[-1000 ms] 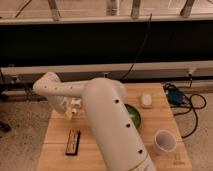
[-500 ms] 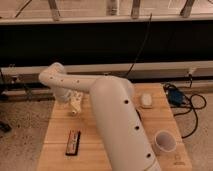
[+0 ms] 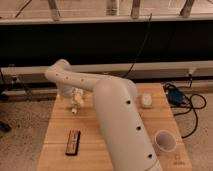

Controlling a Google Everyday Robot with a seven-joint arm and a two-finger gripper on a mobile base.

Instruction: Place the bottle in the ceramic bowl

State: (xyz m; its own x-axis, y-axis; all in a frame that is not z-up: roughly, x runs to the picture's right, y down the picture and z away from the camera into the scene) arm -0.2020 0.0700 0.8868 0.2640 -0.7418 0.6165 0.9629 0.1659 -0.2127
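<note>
My gripper point(image 3: 75, 100) is at the far left of the wooden table point(image 3: 55, 135), at the end of the white arm point(image 3: 120, 120) that reaches across from the lower right. It is open near the bottle point(image 3: 76, 104), a small pale cream-yellow bottle on the tabletop. The dark green ceramic bowl is hidden behind the arm.
A black remote-like bar point(image 3: 73, 142) lies near the front left of the table. A white cup point(image 3: 164, 141) stands at the front right. A small white object point(image 3: 146, 101) and a blue item with cables point(image 3: 175, 96) sit at the back right.
The gripper has risen slightly, opened wider and shifted a little right. The arm has swung across and now covers the green bowl that showed one second ago.
</note>
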